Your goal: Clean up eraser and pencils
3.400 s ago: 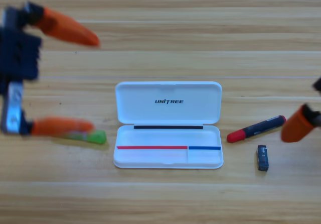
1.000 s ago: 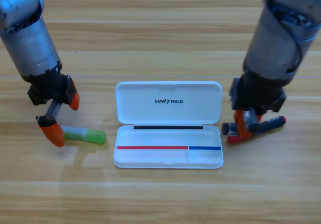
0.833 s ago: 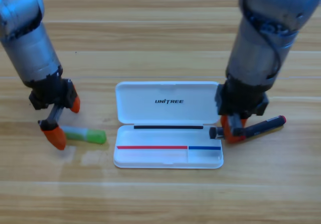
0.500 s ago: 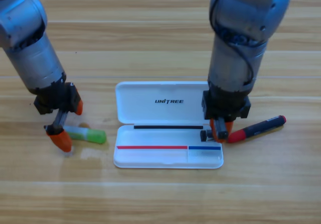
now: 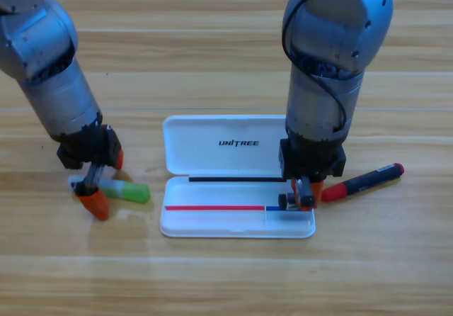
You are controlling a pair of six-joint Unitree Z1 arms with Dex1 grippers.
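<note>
as two pencils [image 5: 362,181] lie out, one eraser [image 5: 287,201] hangs caged.

Glossy white plastic case [image 5: 237,146] on a smooth, grained wooden table [image 5: 226,40].

Right pincer [image 5: 303,195] carried small dark grey-black rectangular eraser [image 5: 284,201] from table to over white plastic case [image 5: 237,188]. Left pincer [image 5: 104,185] now straddles translucent light-green pencil [image 5: 124,190].
</note>
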